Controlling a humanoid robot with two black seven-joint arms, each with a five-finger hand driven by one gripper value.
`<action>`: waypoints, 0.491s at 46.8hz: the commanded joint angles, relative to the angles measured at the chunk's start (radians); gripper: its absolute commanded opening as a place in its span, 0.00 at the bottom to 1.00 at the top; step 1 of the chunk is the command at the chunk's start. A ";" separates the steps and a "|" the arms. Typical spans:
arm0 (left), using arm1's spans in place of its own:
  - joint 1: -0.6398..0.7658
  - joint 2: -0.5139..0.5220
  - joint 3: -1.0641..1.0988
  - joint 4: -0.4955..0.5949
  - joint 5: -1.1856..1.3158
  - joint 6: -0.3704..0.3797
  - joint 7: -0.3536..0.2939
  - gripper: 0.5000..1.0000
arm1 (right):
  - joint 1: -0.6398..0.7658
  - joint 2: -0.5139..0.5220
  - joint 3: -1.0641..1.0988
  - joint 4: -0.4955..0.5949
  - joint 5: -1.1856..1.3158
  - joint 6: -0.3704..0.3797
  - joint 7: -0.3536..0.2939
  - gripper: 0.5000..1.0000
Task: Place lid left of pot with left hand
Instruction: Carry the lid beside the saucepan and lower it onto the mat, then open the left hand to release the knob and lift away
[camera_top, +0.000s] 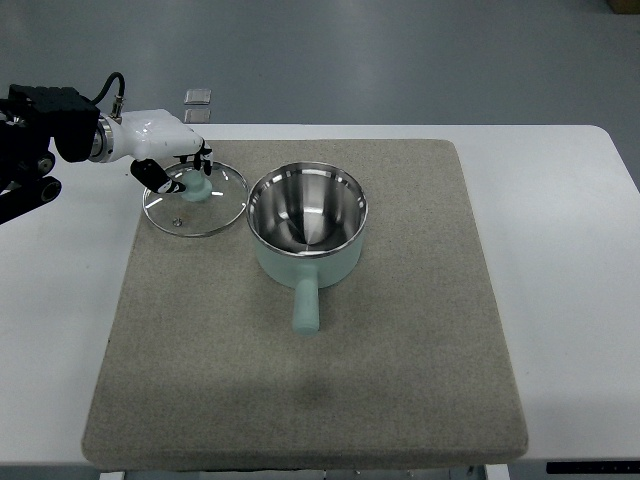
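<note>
A mat (300, 400) lies on the table (560, 250) in front of me, covering most of its middle. On the mat, toward its far side, sits the pot (306, 222), open end up, its handle (306, 305) pointing back toward me. Just left of the pot, at the mat's far left corner, the lid (195, 198) lies flat, its rim nearly touching the pot. My left hand (165, 150) reaches in from the left edge, fingers over the lid's knob (197, 186).
</note>
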 joint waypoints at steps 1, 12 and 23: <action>0.000 0.001 0.000 0.001 -0.005 -0.001 0.000 0.95 | 0.000 0.000 0.000 0.000 0.000 0.000 0.000 0.85; -0.001 0.003 -0.007 0.021 -0.043 0.000 0.001 0.99 | 0.000 0.000 0.000 0.000 0.000 0.000 0.000 0.85; -0.004 -0.002 -0.014 0.082 -0.392 0.002 0.001 0.99 | 0.000 0.000 0.000 0.000 0.000 0.000 0.000 0.85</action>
